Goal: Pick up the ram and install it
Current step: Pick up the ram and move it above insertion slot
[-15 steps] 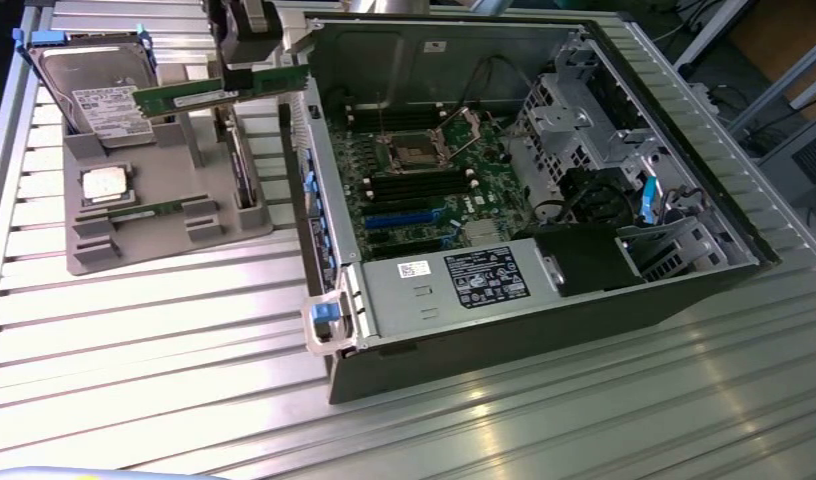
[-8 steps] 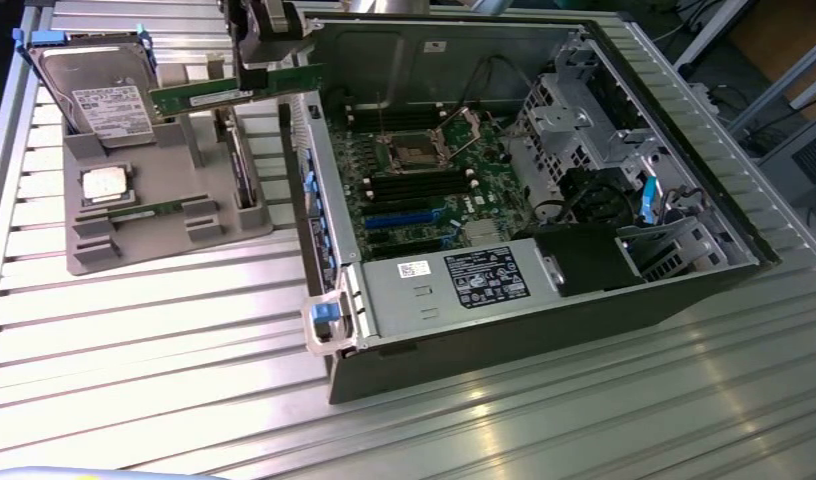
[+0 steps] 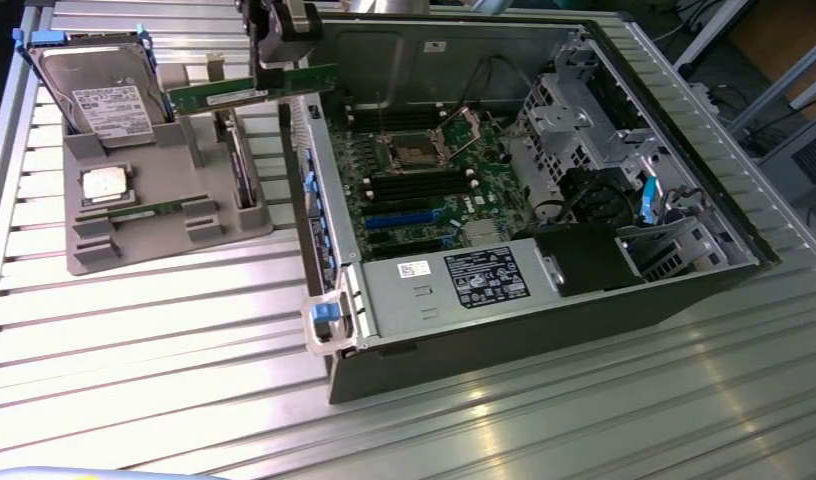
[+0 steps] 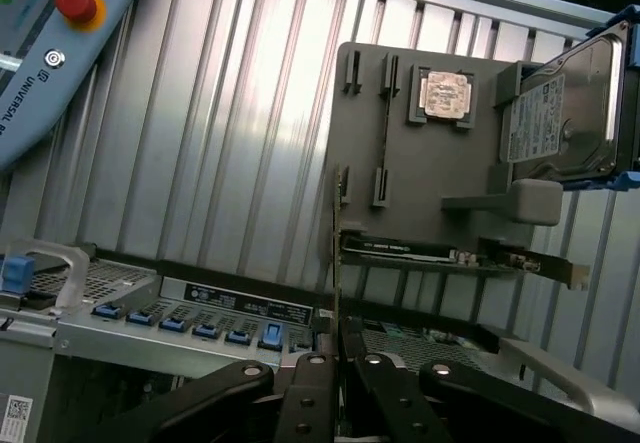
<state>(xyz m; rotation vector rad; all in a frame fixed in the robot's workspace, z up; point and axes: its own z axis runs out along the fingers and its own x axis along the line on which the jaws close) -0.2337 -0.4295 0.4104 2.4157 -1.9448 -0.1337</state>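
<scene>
Exterior view: hand [image 3: 277, 65] grips ram [image 3: 221, 95] above gray tray [image 3: 141, 250], between hard drive [image 3: 108, 95] and computer case [image 3: 542, 330].

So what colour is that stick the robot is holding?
Green; the ram shows best in the exterior view.
</scene>
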